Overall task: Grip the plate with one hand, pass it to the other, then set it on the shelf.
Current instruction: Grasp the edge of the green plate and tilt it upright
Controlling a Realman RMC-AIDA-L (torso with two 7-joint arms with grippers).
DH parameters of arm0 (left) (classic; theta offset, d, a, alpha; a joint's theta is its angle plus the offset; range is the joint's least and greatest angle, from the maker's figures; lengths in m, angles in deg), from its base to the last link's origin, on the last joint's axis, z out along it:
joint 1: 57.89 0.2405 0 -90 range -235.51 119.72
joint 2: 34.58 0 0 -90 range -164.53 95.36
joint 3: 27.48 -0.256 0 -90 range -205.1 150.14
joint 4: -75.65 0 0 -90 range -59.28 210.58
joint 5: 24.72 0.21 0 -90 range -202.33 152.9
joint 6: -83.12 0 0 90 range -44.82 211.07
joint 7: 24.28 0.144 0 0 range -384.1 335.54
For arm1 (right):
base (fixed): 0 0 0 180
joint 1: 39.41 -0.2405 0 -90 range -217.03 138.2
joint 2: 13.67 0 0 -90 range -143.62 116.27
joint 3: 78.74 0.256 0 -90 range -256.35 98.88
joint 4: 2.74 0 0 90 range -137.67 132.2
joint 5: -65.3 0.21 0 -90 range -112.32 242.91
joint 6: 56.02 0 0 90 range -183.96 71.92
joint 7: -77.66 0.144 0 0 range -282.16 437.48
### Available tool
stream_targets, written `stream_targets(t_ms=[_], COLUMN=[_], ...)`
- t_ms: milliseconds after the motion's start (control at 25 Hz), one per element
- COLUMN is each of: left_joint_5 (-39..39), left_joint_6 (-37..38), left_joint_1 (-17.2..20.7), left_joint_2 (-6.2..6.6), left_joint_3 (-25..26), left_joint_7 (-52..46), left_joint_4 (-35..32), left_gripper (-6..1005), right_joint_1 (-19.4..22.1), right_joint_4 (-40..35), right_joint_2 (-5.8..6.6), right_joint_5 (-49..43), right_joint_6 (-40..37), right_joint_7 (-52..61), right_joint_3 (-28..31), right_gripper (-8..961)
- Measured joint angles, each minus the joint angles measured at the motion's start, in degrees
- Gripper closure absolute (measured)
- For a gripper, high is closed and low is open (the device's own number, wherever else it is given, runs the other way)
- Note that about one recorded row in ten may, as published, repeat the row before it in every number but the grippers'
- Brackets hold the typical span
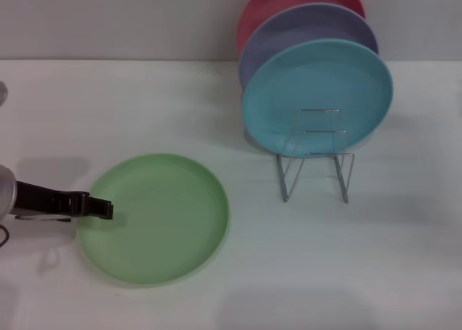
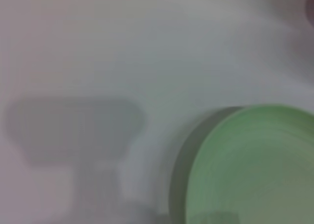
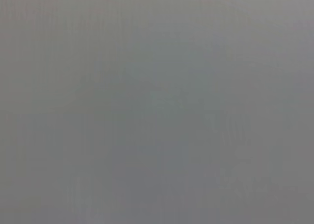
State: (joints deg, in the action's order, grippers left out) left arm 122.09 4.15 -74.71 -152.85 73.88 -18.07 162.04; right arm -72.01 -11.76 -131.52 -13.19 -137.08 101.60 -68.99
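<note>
The light-green plate (image 1: 155, 218) lies flat on the white table, left of the middle. It also shows in the left wrist view (image 2: 255, 170). My left gripper (image 1: 107, 209) reaches in from the left edge, low over the table, with its tip at the plate's left rim. The wire shelf (image 1: 315, 157) stands to the right and farther back, with its front slots bare. My right gripper is out of view, and the right wrist view shows only plain grey.
Three plates stand upright in the back of the shelf: a turquoise-blue plate (image 1: 317, 99) in front, a lavender plate (image 1: 307, 27) behind it and a red plate (image 1: 289, 1) at the back. A grey wall runs behind the table.
</note>
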Motion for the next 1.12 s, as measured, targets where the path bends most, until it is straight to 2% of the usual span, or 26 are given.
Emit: stream_targets(t_ms=[240, 560, 760, 1120], left_joint_5=[1.97, 2.94, 3.98, 4.85], left_joint_6=[0.32, 0.99, 1.03, 1.18], left_joint_1=[-1.99, -2.68, -3.96, -4.61], left_joint_2=[-0.07, -0.07, -0.04, -0.04], left_joint_3=[-0.59, -0.88, -1.1, -1.2], left_joint_7=[-0.03, -0.06, -0.05, -0.05], left_joint_4=[-3.22, -4.71, -6.47, -7.15], left_gripper=[280, 310, 447, 544], right_joint_1=[0.04, 0.07, -0.05, -0.19], right_joint_4=[-0.3, -0.29, -0.3, -0.3], right_joint_2=[0.04, 0.08, 0.08, 0.08], right_joint_5=[0.0, 0.0, 0.0, 0.0], right_joint_6=[-0.13, -0.15, -0.15, -0.15], right_joint_7=[0.13, 0.16, 0.18, 0.23], right_joint_3=[-0.08, -0.1, -0.14, -0.02], right_gripper=[401, 401, 402, 401])
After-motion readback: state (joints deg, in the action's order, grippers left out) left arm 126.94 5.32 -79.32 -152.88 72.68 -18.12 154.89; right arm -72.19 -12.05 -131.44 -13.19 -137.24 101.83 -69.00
